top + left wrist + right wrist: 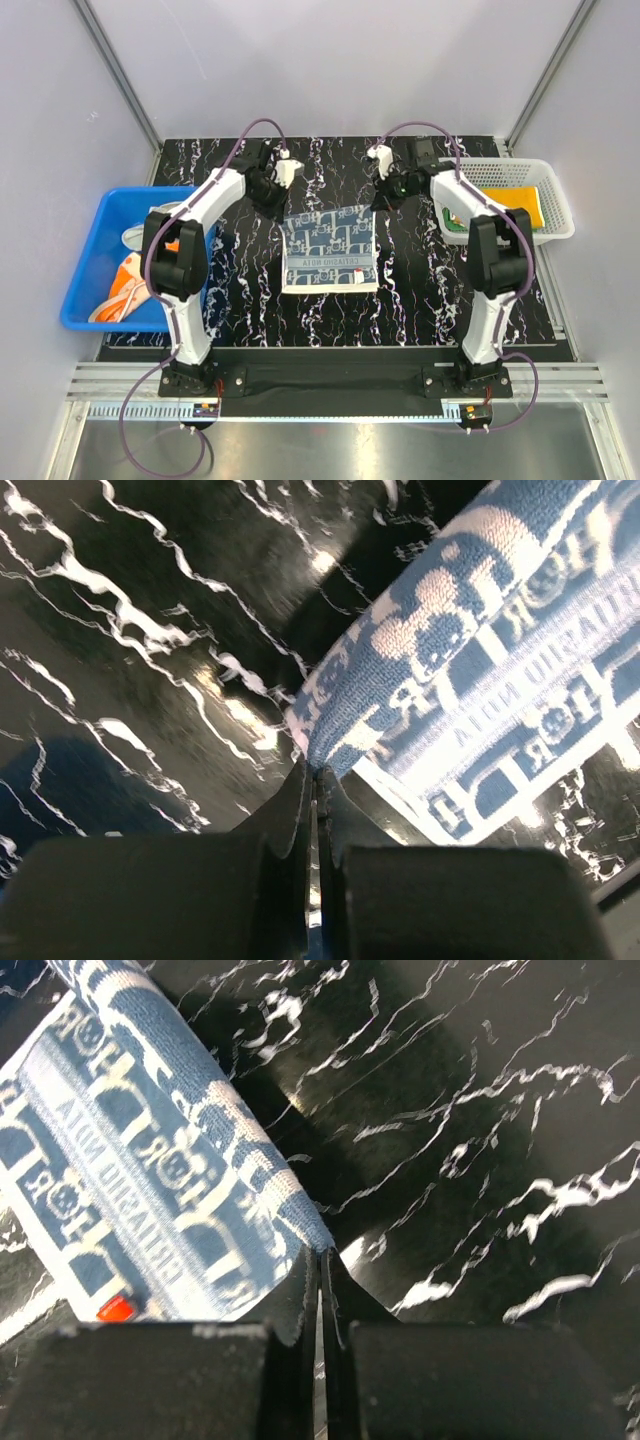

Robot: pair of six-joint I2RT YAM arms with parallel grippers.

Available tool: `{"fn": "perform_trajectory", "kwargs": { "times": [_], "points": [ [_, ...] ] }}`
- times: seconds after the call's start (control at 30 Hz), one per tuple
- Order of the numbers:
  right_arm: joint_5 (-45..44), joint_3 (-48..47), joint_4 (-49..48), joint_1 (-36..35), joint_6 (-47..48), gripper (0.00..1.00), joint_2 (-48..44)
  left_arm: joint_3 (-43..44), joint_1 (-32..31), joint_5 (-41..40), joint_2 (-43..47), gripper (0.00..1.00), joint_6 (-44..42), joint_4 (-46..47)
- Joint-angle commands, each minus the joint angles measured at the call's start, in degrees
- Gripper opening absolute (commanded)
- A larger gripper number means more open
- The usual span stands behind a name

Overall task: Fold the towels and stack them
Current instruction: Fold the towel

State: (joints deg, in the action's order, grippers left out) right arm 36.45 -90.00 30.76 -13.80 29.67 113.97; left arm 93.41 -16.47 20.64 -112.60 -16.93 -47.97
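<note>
At the middle of the black marbled counter lies the white-and-navy towel. Its near hem lies flat, facing the counter's near edge, and a small red tag sits by its near right corner. Farther back, the towel's two far corners are each held by a hand. The left hand is clamped on the far left corner, and its wrist view shows the fingers pressed together with the cloth's tip pinched between them. The right hand is closed the same way on the far right corner. Both corners look raised slightly, with shadow on the counter below them. At the left edge a blue bin holds a cream-and-orange cloth. Near the far right corner a white mesh basket holds an orange-yellow towel.
</note>
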Motion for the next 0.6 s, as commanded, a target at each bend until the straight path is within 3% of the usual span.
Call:
{"fn": "perform_trajectory", "kwargs": {
  "times": [0.0,0.33,0.57],
  "points": [
    [-4.36,6.57,-9.39,-1.22,-1.28,0.00,-7.53,-5.14,-0.49,-2.97,7.11,0.00,0.75,4.01],
    [-11.92,28.19,-14.86,-5.62,-7.78,0.00,-23.69,-19.38,-4.79,-2.19,18.02,0.00,5.06,6.30],
    [-14.12,31.98,-8.97,-8.16,-13.05,0.00,-26.96,-26.51,-7.52,0.27,23.74,0.00,7.96,6.75]
  ]
}}
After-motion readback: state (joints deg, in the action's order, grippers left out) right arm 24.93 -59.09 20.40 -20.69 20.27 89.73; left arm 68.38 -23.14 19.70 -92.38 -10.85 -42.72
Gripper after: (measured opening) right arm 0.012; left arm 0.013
